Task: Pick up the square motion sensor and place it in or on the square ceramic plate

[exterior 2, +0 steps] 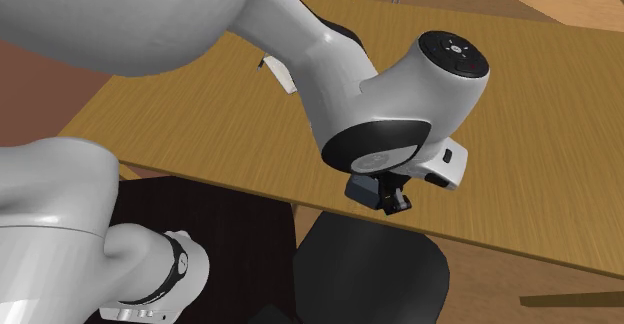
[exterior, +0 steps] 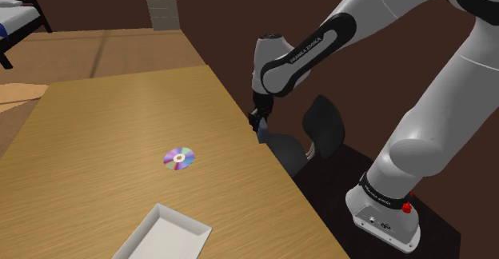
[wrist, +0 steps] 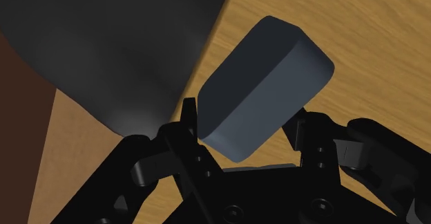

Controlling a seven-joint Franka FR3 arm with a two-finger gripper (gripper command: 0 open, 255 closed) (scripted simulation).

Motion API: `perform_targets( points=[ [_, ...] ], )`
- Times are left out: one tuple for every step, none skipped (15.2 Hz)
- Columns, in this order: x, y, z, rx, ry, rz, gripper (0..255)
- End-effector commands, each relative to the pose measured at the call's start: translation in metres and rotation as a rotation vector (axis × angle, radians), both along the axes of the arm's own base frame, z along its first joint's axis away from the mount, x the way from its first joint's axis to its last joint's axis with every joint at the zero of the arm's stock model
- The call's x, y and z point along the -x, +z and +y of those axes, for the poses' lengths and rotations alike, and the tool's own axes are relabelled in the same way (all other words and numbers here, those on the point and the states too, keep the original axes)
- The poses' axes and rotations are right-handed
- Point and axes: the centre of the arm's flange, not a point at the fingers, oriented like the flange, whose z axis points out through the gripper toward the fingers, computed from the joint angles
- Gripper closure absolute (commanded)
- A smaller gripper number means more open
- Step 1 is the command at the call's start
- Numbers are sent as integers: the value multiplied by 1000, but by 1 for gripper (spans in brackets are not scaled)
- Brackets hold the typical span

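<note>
The motion sensor (wrist: pixel 262 84) is a dark blue-grey square block with rounded corners. My gripper (wrist: pixel 242 127) is shut on it, one black finger against each side. In the shoulder view the gripper (exterior: pixel 260 127) hangs over the wooden table's right edge with the sensor (exterior: pixel 263 132) a small dark shape at its tip. The second exterior view shows the gripper (exterior 2: pixel 386 198) under the white hand, just above the table's near edge. The square plate (exterior: pixel 164 233) is a white shallow tray at the table's near end, well away from the gripper towards the shoulder view's lower left.
A shiny disc (exterior: pixel 179 157) lies mid-table between gripper and plate. A black chair (exterior: pixel 320 129) stands right beside the table edge under the gripper, its seat (exterior 2: pixel 370 272) below the hand. The table (exterior: pixel 120 121) stretches to the shoulder view's left. A bed (exterior: pixel 20 17) stands far back.
</note>
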Motion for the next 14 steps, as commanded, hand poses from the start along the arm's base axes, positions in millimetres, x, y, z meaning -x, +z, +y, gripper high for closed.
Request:
perform_targets(
  points=[
    [0,11,0,0,0,0,255],
    [0,16,0,0,0,0,255],
    [0,21,0,0,0,0,255],
    [0,27,0,0,0,0,255],
    [0,32,0,0,0,0,255],
    [0,37,0,0,0,0,255],
    [0,43,0,0,0,0,255],
    [0,48,0,0,0,0,255],
    [0,53,0,0,0,0,255],
    [0,54,0,0,0,0,255],
    [2,54,13,0,0,0,255],
    [5,55,26,0,0,0,255],
    [8,55,39,0,0,0,255],
    [11,55,52,0,0,0,255]
  ],
)
